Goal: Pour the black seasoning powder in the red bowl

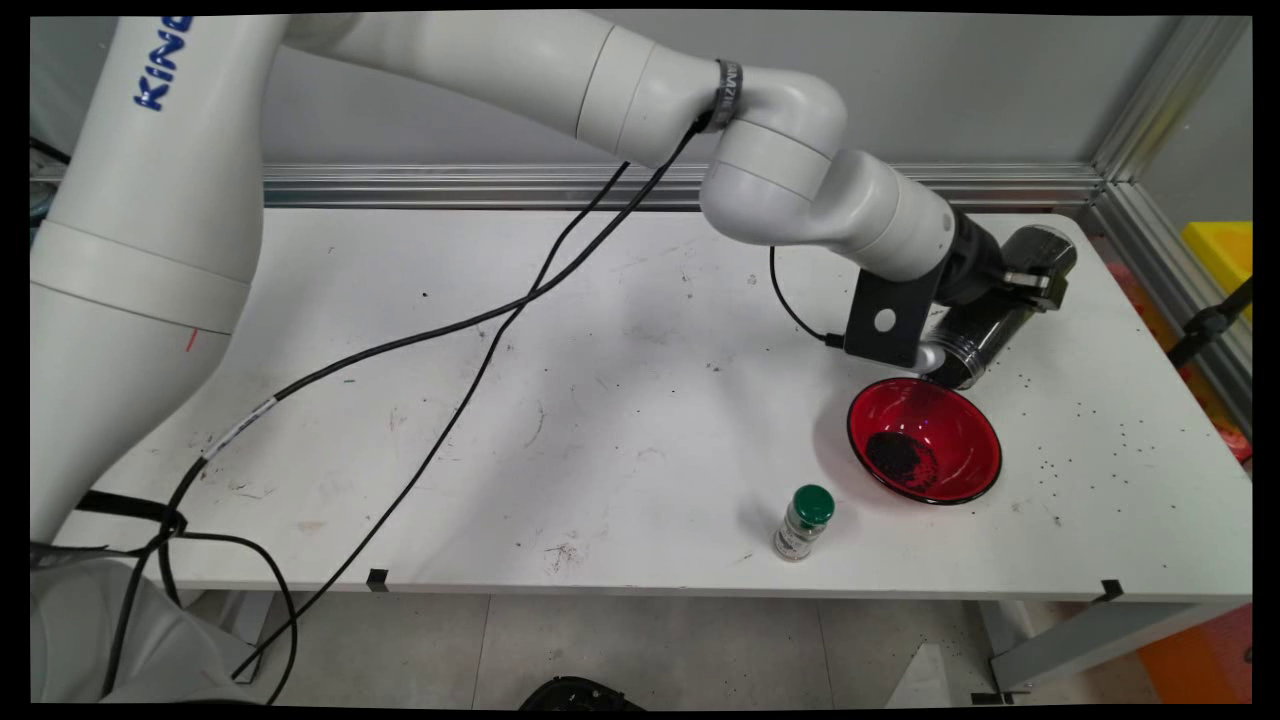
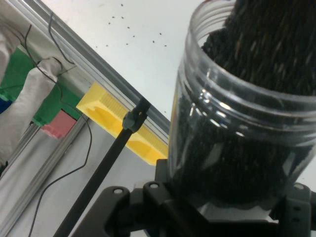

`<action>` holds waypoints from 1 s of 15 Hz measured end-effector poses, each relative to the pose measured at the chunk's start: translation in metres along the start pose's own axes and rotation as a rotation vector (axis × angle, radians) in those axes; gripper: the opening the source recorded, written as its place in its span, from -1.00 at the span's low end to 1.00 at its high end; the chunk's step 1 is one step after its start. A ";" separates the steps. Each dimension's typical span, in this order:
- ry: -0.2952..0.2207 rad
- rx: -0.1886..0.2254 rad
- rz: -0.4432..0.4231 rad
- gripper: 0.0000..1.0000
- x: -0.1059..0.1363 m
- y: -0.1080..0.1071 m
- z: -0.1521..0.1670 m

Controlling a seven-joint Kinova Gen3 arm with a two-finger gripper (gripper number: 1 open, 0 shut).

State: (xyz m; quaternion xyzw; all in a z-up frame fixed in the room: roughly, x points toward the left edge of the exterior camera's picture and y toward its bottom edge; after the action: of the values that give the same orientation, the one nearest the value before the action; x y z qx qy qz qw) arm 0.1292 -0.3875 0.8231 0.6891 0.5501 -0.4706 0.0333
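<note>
Item, nearest my camera: a small jar with a green cap (image 1: 803, 522), upright near the front edge of the bench (image 1: 600, 400), untouched and standing apart from everything else. Item, just right of it and a little further back: a red bowl (image 1: 924, 440) holding a dark heap of small black grains (image 1: 900, 457) toward its left side. Item, above the bowl's far rim: a clear plastic jar (image 1: 985, 335), filled with the same black grains, tipped steeply with its open mouth down toward the bowl. Item: the gripper (image 1: 1005, 290); I read the jaws as pinching this jar round its body, and my hand view shows the jar (image 2: 242, 113) seated in the black linkage, grains packed against the wall up to the threaded neck. Item, right of the bowl: loose grains (image 1: 1100, 420) scattered across the bench. Item, beyond the bench's right end: a yellow bin (image 1: 1222, 250). I judge the work to be mid-pour, jar into bowl. Any further tilt calls for keeping the mouth over the bowl's centre, since spillage already lies rightward.
</note>
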 end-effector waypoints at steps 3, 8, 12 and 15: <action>-0.005 0.000 0.008 -1.00 0.001 0.001 0.002; -0.011 0.002 0.032 -1.00 0.004 0.001 0.004; -0.014 0.005 0.055 -1.00 0.006 0.000 0.006; -0.018 0.008 0.069 -1.00 0.007 0.000 0.007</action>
State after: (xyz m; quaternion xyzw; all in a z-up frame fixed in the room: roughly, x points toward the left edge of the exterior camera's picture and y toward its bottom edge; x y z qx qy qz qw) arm 0.1242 -0.3861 0.8144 0.7036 0.5239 -0.4773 0.0516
